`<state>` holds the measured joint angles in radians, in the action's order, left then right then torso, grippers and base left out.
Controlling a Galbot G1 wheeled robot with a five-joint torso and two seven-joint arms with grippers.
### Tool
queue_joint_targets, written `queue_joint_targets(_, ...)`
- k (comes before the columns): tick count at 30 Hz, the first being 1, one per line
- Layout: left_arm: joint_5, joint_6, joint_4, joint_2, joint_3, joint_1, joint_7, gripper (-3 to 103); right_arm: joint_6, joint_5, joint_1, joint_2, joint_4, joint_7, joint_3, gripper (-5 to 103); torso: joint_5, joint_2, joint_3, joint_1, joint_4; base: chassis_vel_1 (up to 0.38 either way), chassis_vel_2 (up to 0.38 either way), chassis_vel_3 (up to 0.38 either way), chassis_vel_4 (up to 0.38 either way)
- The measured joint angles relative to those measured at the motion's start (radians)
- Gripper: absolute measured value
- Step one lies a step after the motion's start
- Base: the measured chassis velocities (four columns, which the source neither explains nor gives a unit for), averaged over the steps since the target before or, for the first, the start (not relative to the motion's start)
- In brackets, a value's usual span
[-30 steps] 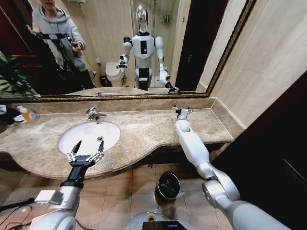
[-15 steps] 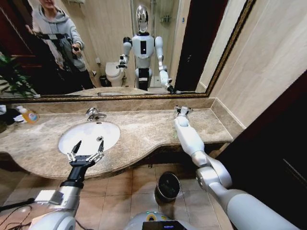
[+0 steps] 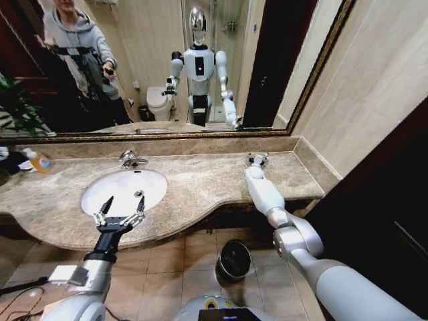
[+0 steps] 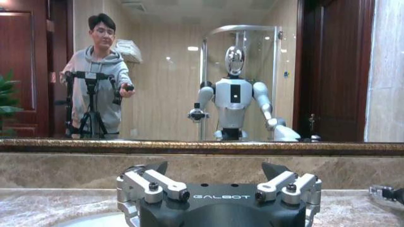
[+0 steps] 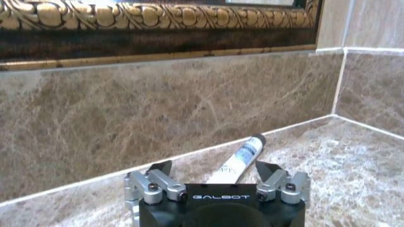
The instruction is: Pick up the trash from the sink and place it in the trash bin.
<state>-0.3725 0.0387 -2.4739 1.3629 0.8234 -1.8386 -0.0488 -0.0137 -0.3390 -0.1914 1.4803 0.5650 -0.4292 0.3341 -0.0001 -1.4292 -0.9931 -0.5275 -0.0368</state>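
Right gripper reached to the back of the beige-brown marble bench, jaws spread and empty, just before a white squeezed tube with blue marks lying by the wall. Left gripper hovered unclenched over the white oval sink, which looked empty, though hard to be sure. Small round black trash bin stood on the floor below. Tube not yet grasped; binning left.

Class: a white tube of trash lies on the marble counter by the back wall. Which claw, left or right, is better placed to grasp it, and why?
Right. The right claw is open with the white tube lying just ahead between its fingers, near the back wall. The left claw hangs open over the sink's front edge, far from it.
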Motion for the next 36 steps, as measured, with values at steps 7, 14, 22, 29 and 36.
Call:
queue_joint_targets(7, 0.000, 0.000, 0.000, 0.000, 0.000, 0.000, 0.000, 100, 0.002, -0.006, 0.002, 0.002, -0.020, 0.008, 0.000, 68, 0.0001, 0.000, 0.000, 0.000, 0.0000, 0.000, 0.000, 0.000, 0.000)
queue_joint_targets(14, 0.000, 0.000, 0.000, 0.000, 0.000, 0.000, 0.000, 100, 0.004, -0.020, 0.001, -0.007, -0.024, 0.012, -0.002, 41, -0.0001, 0.000, 0.000, 0.000, 0.0000, 0.000, 0.000, 0.000, 0.000)
queue_joint_targets(22, 0.000, 0.000, 0.000, 0.000, 0.000, 0.000, 0.000, 100, -0.001, -0.035, -0.003, -0.011, -0.014, 0.013, -0.002, 9, 0.0000, 0.000, 0.000, 0.000, -0.0001, 0.000, 0.000, 0.000, 0.000)
queue_joint_targets(29, 0.000, 0.000, 0.000, 0.000, 0.000, 0.000, 0.000, 100, -0.011, -0.037, -0.018, -0.014, 0.018, 0.012, -0.002, 0, 0.0003, 0.000, 0.000, 0.000, 0.0000, 0.000, 0.000, 0.000, 0.000)
queue_joint_targets(36, 0.000, 0.000, 0.000, 0.000, 0.000, 0.000, 0.000, 100, -0.028, -0.038, -0.049, -0.022, 0.084, 0.002, 0.001, 0, 0.0002, 0.000, 0.000, 0.000, -0.0001, 0.000, 0.000, 0.000, 0.000)
